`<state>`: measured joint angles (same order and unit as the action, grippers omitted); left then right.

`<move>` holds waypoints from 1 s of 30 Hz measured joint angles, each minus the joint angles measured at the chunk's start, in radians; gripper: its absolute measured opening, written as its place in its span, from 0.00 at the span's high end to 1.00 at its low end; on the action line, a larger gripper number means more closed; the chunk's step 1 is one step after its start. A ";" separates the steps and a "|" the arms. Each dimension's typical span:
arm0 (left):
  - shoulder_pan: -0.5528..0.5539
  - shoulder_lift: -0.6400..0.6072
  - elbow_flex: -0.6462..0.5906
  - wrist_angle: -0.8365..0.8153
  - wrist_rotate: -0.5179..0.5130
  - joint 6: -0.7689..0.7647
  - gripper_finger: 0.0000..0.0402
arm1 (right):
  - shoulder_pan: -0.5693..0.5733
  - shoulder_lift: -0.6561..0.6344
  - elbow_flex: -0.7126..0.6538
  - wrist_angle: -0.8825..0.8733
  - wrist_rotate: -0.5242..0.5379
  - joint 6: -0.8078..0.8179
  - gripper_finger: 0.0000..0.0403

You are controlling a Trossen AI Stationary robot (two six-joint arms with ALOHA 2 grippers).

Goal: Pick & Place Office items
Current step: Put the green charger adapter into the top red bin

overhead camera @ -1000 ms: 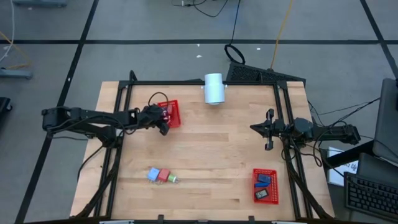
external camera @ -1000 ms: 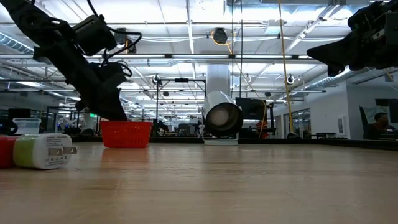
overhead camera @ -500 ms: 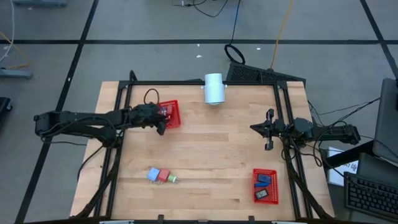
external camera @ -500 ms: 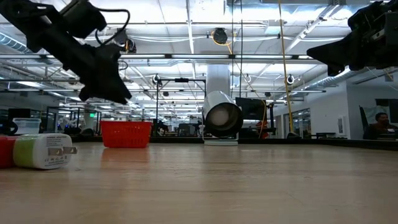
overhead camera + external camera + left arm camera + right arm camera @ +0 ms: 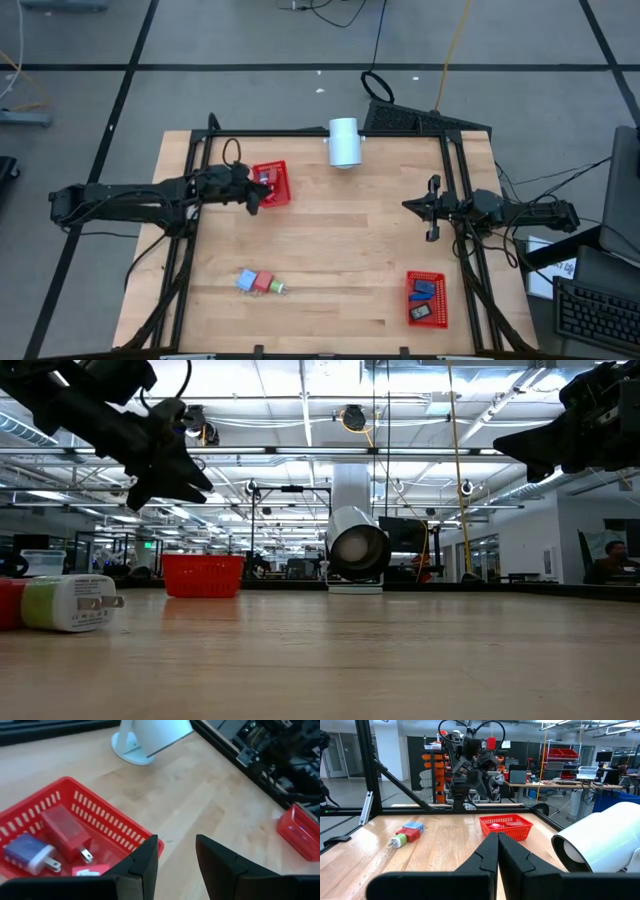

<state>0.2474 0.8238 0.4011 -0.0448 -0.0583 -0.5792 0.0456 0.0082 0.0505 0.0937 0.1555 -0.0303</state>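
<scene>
Hovering above the table (image 5: 330,230) at upper left of the high frame, left gripper (image 5: 252,196) sits just beside the left basket (image 5: 272,183), raised off the surface in the low view (image 5: 178,470); jaws a little apart, nothing between them, per left wrist view (image 5: 175,857)

Left basket holds a red plug (image 5: 65,827), a blue-white plug (image 5: 27,854) and a small red piece (image 5: 90,870)

Right gripper (image 5: 432,210) waits at right middle of the high frame, fingers pressed together, empty (image 5: 497,852)

Loose items in lower left of high frame: light blue piece (image 5: 246,281), red piece (image 5: 264,282) and a tiny whitish plug (image 5: 277,288), touching in a row; same cluster at left edge of low view, white-green plug (image 5: 70,603) in front

Right basket (image 5: 425,299) at lower right holds a blue piece (image 5: 425,291) and a black piece (image 5: 421,312)

White cylinder (image 5: 344,141) lies at top centre of the table, well apart from both baskets
</scene>
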 joint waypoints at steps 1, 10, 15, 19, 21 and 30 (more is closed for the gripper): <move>0.000 0.000 0.000 0.001 -0.007 0.000 0.67 | 0.000 0.000 0.000 0.000 0.000 0.000 1.00; 0.000 0.000 0.000 0.011 -0.064 0.016 0.67 | 0.000 0.000 0.000 0.000 0.000 0.000 1.00; -0.001 -0.043 0.000 0.157 0.111 0.008 0.67 | 0.000 0.000 0.000 0.000 0.000 0.000 1.00; -0.016 -0.117 0.001 0.284 0.253 0.066 0.67 | 0.000 0.000 0.000 0.000 0.000 0.000 1.00; -0.022 -0.166 0.001 0.283 0.278 0.103 0.67 | 0.000 0.000 0.000 0.000 0.000 0.000 1.00; -0.027 -0.388 0.001 -0.011 0.126 0.148 0.67 | 0.000 0.000 0.000 0.000 0.000 0.000 1.00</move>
<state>0.2205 0.4354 0.4023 -0.0555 0.0677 -0.4316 0.0458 0.0081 0.0505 0.0937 0.1555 -0.0303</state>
